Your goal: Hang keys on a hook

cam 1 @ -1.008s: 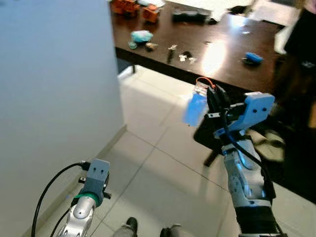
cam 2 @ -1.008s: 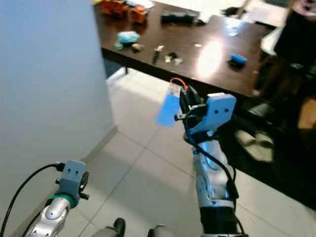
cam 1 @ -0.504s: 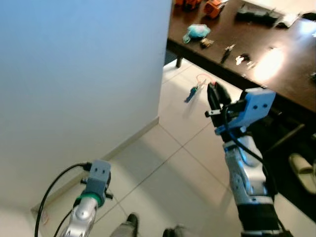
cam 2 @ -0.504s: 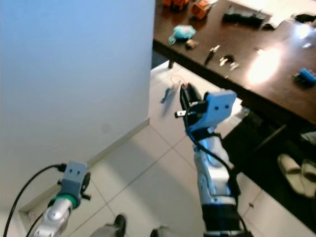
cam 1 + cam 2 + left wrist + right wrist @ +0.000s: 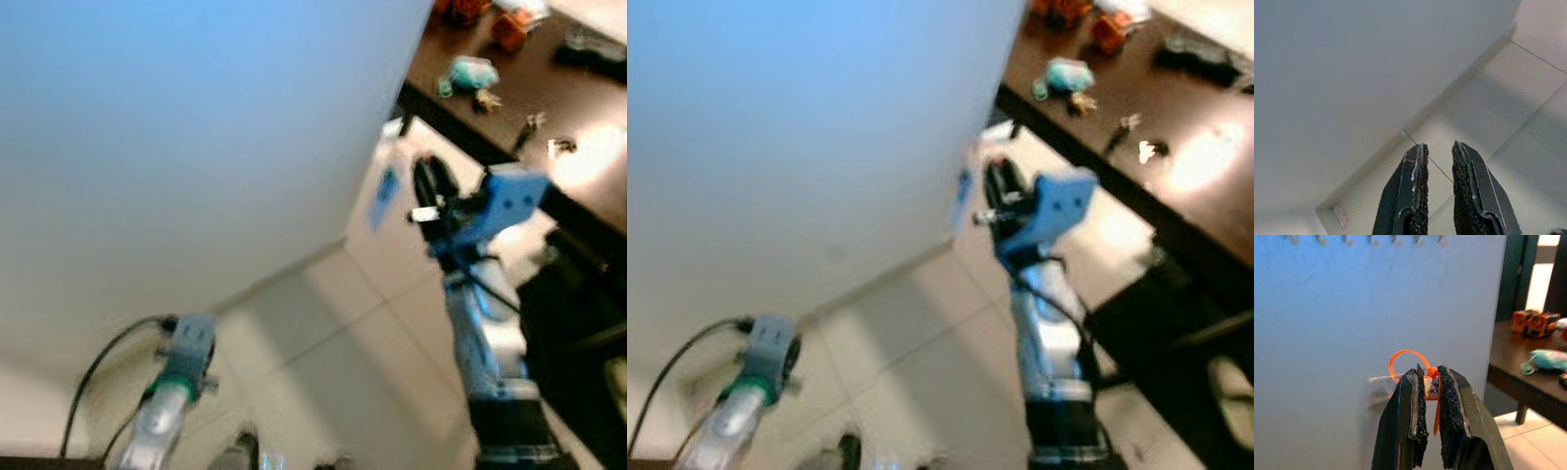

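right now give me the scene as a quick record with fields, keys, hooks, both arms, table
keys: an orange loop with a blue tag, pinched in the right gripper
right gripper: raised in front of the pale wall, fingers closed on the loop
hooks: a row high on the wall, above the loop, not yet reached
left gripper: idle, low, pointing at the tiled floor, holding nothing
table: dark top to the robot's right with small items, blurred
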Available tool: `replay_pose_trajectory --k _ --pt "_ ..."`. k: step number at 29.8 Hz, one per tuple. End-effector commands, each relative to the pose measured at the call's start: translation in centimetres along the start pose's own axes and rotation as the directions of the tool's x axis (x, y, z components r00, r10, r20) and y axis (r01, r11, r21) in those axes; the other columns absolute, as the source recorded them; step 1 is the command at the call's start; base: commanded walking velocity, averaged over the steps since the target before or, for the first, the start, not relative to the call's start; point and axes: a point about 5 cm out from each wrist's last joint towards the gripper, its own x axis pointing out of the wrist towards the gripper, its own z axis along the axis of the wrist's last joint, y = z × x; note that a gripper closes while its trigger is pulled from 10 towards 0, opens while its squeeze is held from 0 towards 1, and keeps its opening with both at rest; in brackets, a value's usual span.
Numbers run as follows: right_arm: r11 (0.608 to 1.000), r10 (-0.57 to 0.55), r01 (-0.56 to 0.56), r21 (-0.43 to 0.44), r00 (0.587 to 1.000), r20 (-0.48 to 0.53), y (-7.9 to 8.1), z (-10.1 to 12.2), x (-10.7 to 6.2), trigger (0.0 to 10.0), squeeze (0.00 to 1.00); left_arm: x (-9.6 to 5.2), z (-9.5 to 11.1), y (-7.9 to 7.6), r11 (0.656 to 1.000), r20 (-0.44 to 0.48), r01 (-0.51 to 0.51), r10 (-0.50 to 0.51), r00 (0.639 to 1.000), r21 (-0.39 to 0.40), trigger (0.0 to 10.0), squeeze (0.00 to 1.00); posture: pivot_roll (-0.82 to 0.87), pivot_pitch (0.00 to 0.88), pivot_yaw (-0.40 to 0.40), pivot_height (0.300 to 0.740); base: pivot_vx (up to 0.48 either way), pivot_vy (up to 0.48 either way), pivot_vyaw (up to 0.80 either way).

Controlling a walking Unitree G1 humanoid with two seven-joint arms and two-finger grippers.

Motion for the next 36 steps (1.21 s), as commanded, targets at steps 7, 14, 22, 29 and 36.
replay_pose_trajectory --k 7,14,22,29,36 --pt "0.998 0.051 -0.045 -0.049 0.99 0.129 -0.1 3.9 1.3 10.0 0.0 -0.5 -1.1 -0.8 1.0 -0.045 0.02 -0.02 0.999 -0.001 10.0 0.0 -0.01 0.111 0.007 0.74 0.369 0.0 0.0" --pt "0.991 0.113 -0.089 -0.1 0.957 0.266 0.4 7.9 2.6 10.0 0.0 -0.6 -1.4 -0.8 1.0 -0.056 0.02 -0.02 0.998 0.001 10.0 0.0 -0.02 0.114 0.001 0.74 0.363 0.0 0.0" --pt "0.985 0.149 -0.111 -0.132 0.935 0.323 0.5 9.5 3.5 10.0 0.0 -0.6 -1.5 -1.0 1.0 -0.06 0.022 -0.022 0.998 -0.001 10.0 0.0 -0.02 0.113 0.0 0.74 0.356 0.0 0.0" --pt "0.982 0.161 -0.107 -0.156 0.906 0.391 0.7 11.0 3.9 10.0 0.0 -0.7 -1.6 -1.1 1.0 -0.063 0.026 -0.026 0.998 -0.002 10.0 0.0 -0.01 0.118 -0.001 0.74 0.334 0.0 0.0" --pt "0.978 0.139 -0.06 -0.2 0.901 0.411 0.5 11.5 3.8 10.0 0.0 -0.9 -1.8 -1.3 0.999 -0.06 0.053 -0.052 0.997 0.008 10.0 0.0 -0.01 0.121 0.0 0.74 0.091 0.0 0.0"
